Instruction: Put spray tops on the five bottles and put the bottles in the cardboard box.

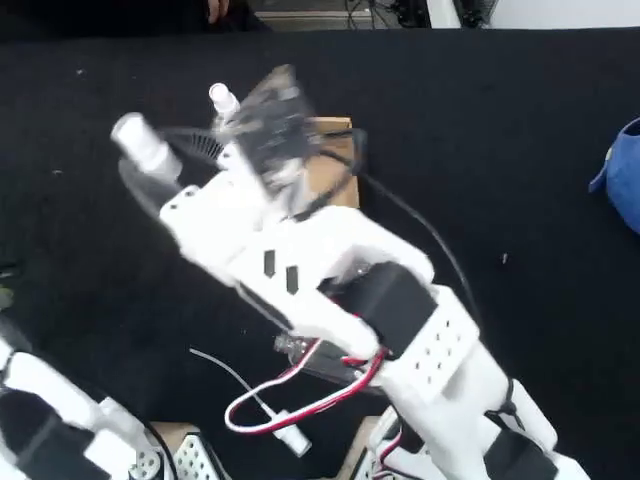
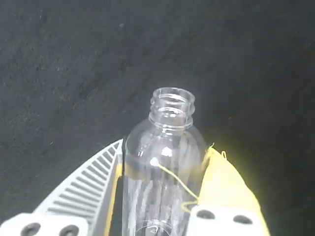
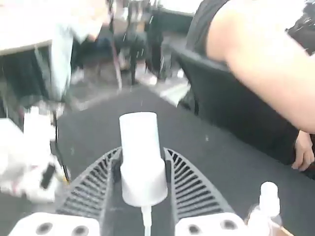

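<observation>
My right gripper (image 3: 142, 153) is shut on a white spray top (image 3: 141, 162), nozzle end pointing away and its thin tube hanging toward the wrist. From above, that spray top (image 1: 140, 142) is held in the air at the table's back left, beside the cardboard box (image 1: 335, 150). A bottle with a spray top (image 1: 222, 99) stands next to the box, and this capped bottle (image 3: 268, 199) is also in the right wrist view. My left gripper (image 2: 166, 147) is shut on a clear, uncapped bottle (image 2: 165, 162) with its threaded neck open, over black cloth.
The right arm (image 1: 330, 280) crosses the middle of the black table. The left arm (image 1: 40, 420) sits at the front left corner. A loose spray top with its tube (image 1: 285, 435) lies near the front edge. A blue object (image 1: 625, 180) is at the right edge.
</observation>
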Available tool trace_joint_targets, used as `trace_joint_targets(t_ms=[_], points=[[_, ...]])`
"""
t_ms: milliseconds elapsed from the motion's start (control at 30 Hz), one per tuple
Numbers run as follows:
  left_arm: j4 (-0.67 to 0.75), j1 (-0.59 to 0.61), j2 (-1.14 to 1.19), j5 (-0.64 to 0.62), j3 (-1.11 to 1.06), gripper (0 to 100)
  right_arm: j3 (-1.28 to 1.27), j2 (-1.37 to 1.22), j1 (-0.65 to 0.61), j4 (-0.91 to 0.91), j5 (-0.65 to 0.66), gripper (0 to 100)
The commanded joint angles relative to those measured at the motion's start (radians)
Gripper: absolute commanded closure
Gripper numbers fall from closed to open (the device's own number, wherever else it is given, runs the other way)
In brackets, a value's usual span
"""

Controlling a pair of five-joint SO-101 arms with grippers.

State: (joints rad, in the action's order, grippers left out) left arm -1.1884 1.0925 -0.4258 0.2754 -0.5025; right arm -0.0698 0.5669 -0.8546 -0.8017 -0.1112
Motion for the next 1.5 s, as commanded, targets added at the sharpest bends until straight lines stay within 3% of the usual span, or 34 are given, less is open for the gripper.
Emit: trace_joint_targets(t_ms=[0,167,367,767,1000,1167,1333,1467], points=[[0.041,-0.101,-0.140,-0.149,-0.013,97,0.038,0.044,0.066,0.081,-0.064,98.8],[0.046,-0.194,-0.236,-0.218,-0.059,97,0.041,0.045,0.121,0.106,-0.150,98.8],[0.203,-0.231,-0.338,-0.308,-0.202,97,0.044,0.047,0.130,0.101,-0.169,98.8],[0.362,-0.527,-0.440,-0.318,-0.292,97,-0.045,0.219,0.132,0.144,-0.161,98.7],[0.370,-0.641,-0.529,-0.318,-0.306,97,-0.090,0.226,0.236,0.233,-0.167,98.7],[0.434,-0.694,-0.609,-0.318,-0.348,97,-0.094,0.226,0.222,0.236,-0.169,98.3],[0.562,-0.799,-0.695,-0.318,-0.489,97,-0.094,0.220,0.229,0.258,-0.160,98.3],[0.763,-0.903,-0.776,-0.315,-0.628,97,-0.096,0.217,0.230,0.287,-0.160,98.6]])
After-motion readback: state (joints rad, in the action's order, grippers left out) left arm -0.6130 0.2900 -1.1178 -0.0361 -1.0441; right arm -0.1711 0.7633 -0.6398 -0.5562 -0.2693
